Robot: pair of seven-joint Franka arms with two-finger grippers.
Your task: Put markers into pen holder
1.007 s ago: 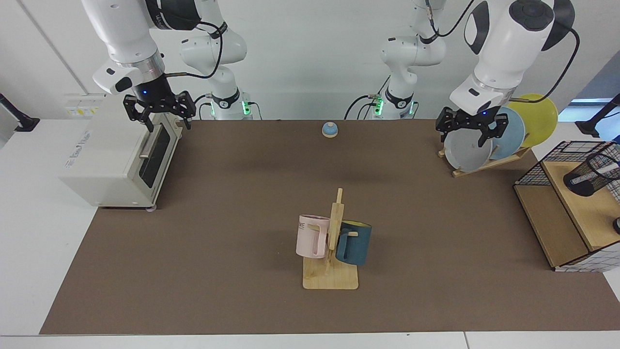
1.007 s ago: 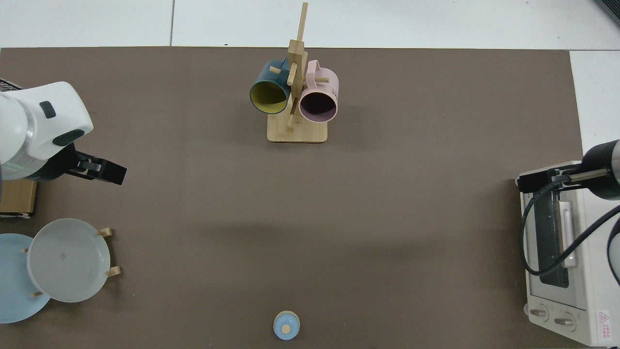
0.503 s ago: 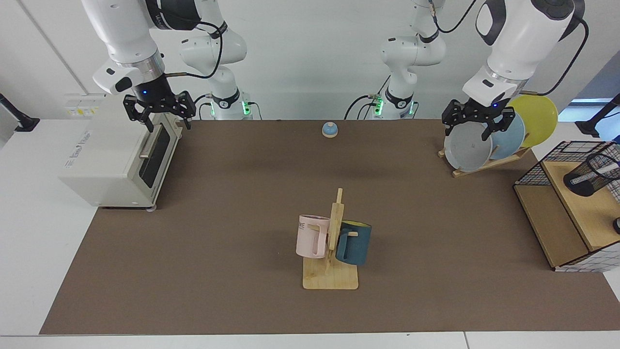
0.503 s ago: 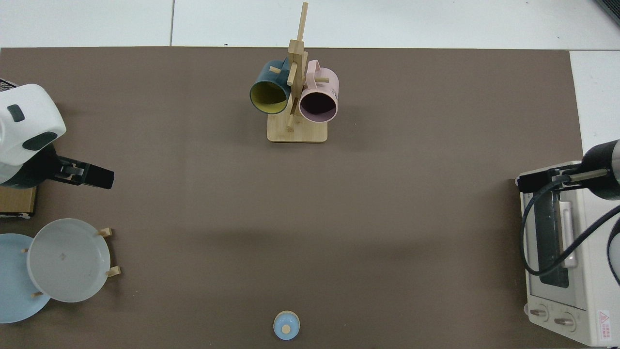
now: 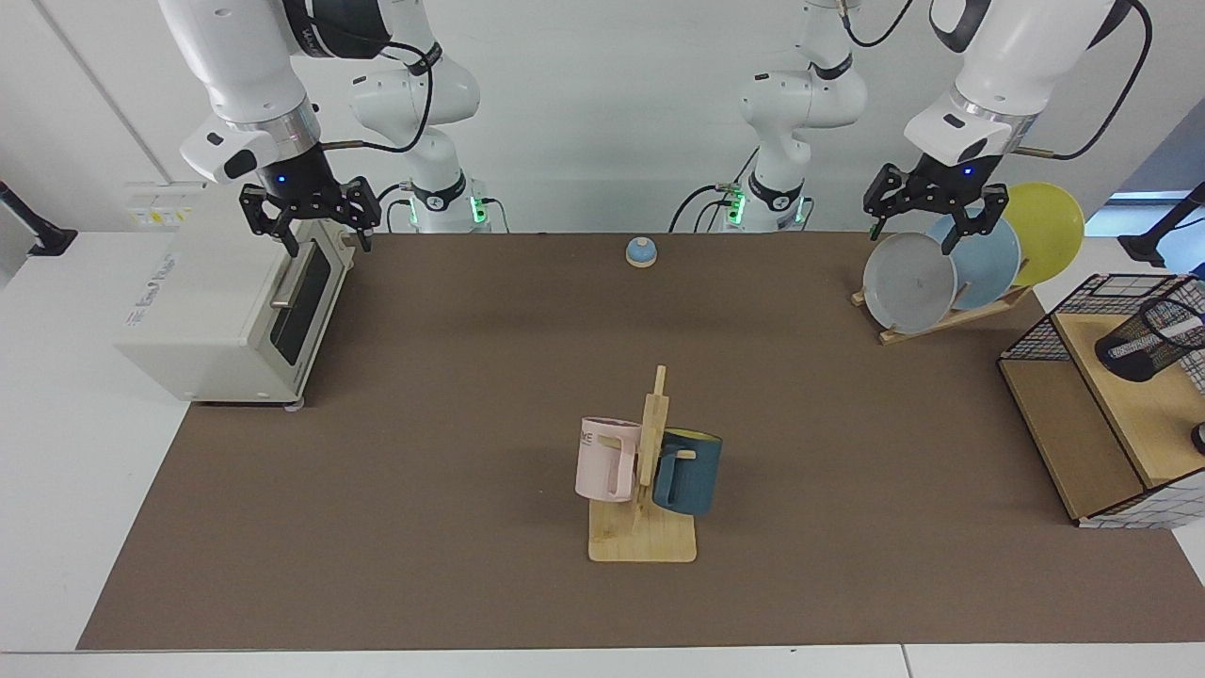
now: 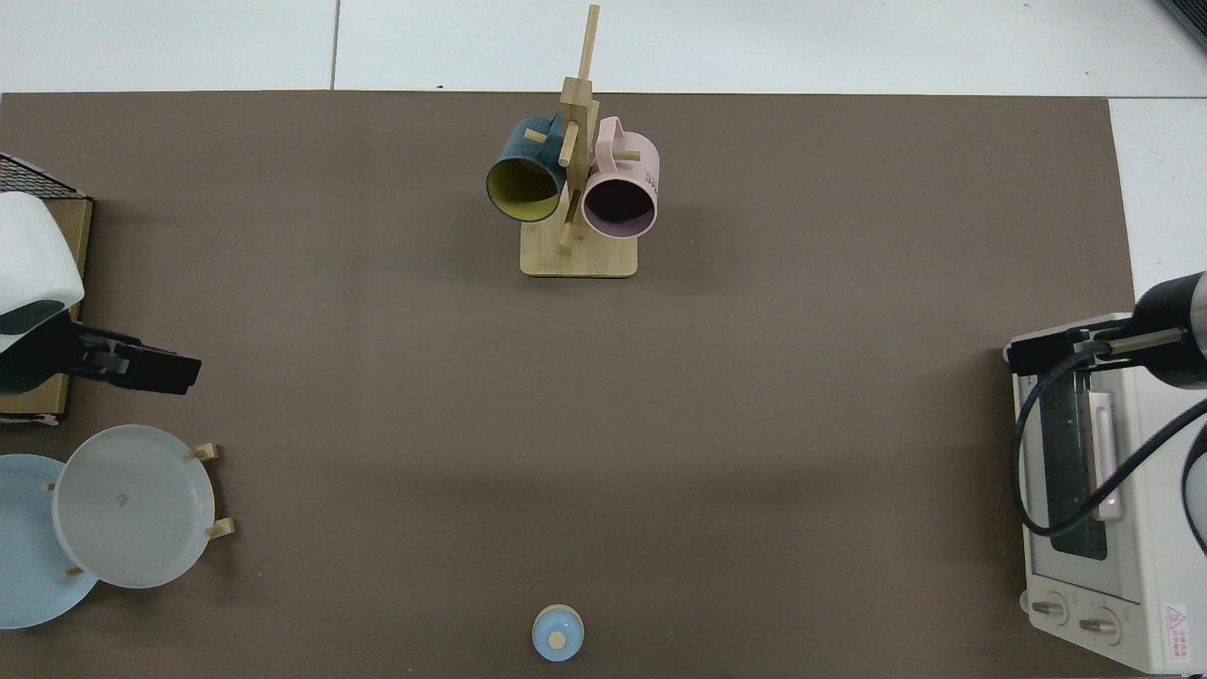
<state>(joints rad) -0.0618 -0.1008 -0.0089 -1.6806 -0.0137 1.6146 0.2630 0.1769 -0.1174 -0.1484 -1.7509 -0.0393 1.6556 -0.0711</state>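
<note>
The pen holder (image 5: 1144, 341), a black mesh cup, lies tilted on the upper board of a wire-and-wood shelf (image 5: 1083, 433) at the right edge of the facing view. A white marker (image 5: 1181, 329) rests inside its mouth; its cap colour cannot be made out. The left pincer (image 5: 934, 224) hangs with fingers apart and empty above a grey plate (image 5: 908, 282), which stands in a wooden rack with a blue plate (image 5: 988, 254) and a yellow plate (image 5: 1050, 231), close beside the shelf. In the top view this pincer (image 6: 141, 363) appears at the left edge, between the shelf and the plates. The right pincer (image 5: 309, 226), fingers apart and empty, waits over the front top edge of a white toaster oven (image 5: 216, 311). At mid-worktop (image 5: 452, 424) a wooden stand (image 5: 645, 527) carries a pink mug (image 5: 605, 459) and a dark blue mug (image 5: 689, 473). A small blue-topped knob (image 5: 641, 251) sits near the arm bases.
</note>
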